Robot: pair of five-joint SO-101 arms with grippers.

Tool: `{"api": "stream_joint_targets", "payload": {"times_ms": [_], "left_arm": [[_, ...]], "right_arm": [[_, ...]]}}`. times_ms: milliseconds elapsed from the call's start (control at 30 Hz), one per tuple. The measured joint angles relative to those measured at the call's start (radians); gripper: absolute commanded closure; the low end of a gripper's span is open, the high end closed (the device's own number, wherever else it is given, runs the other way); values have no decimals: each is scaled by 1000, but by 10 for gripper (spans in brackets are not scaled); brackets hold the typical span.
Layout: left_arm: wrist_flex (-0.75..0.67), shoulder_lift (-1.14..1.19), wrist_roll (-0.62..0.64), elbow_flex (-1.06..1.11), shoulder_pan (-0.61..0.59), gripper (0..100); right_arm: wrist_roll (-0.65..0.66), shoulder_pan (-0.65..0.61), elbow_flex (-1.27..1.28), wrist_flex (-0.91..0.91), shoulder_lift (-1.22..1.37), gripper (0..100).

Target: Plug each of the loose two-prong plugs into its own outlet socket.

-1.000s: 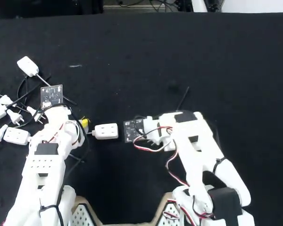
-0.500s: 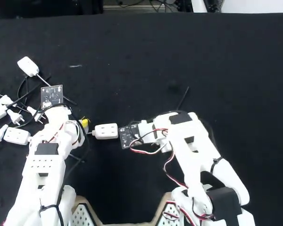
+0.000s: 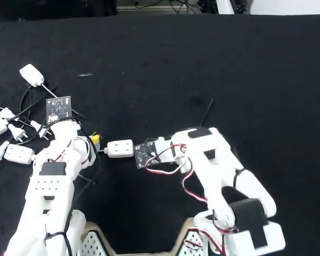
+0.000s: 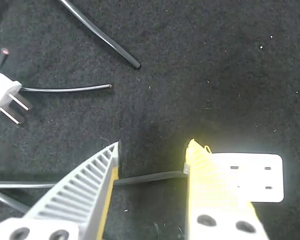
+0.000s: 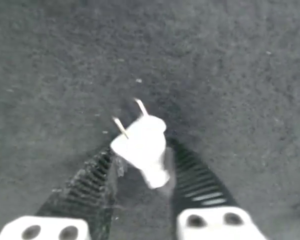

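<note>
A small white plug (image 5: 140,140) is being clamped by the right gripper (image 5: 141,150), its two thin metal prongs sticking out past the fingertips over the black table (image 5: 230,60). In the high view that gripper is being held just beside the white socket (image 3: 120,149). The left gripper (image 4: 152,145) is being held spread, with a black cord (image 4: 150,178) lying between its fingers.
</note>
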Motion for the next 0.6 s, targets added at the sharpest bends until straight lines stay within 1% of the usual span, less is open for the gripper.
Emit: {"api": "stream_joint_targets", "payload": {"times_ms": [100, 167, 300, 367, 433, 533, 600], "left_arm": [[0, 0, 0, 0, 0, 780], [0, 0, 0, 0, 0, 780], [0, 0, 0, 0, 0, 780], [0, 0, 0, 0, 0, 780], [0, 0, 0, 0, 0, 780], [0, 0, 0, 0, 0, 780], [0, 0, 0, 0, 0, 780]], "right_arm": [[-89, 43, -31, 5, 5, 987], [-147, 72, -52, 40, 6, 988], [-255, 94, -114, 203, 6, 988], [-351, 94, -140, 304, 5, 988], [-477, 94, -157, 387, -6, 988], [-638, 40, -157, 430, -23, 988], [-689, -11, -153, 423, -31, 988]]}}
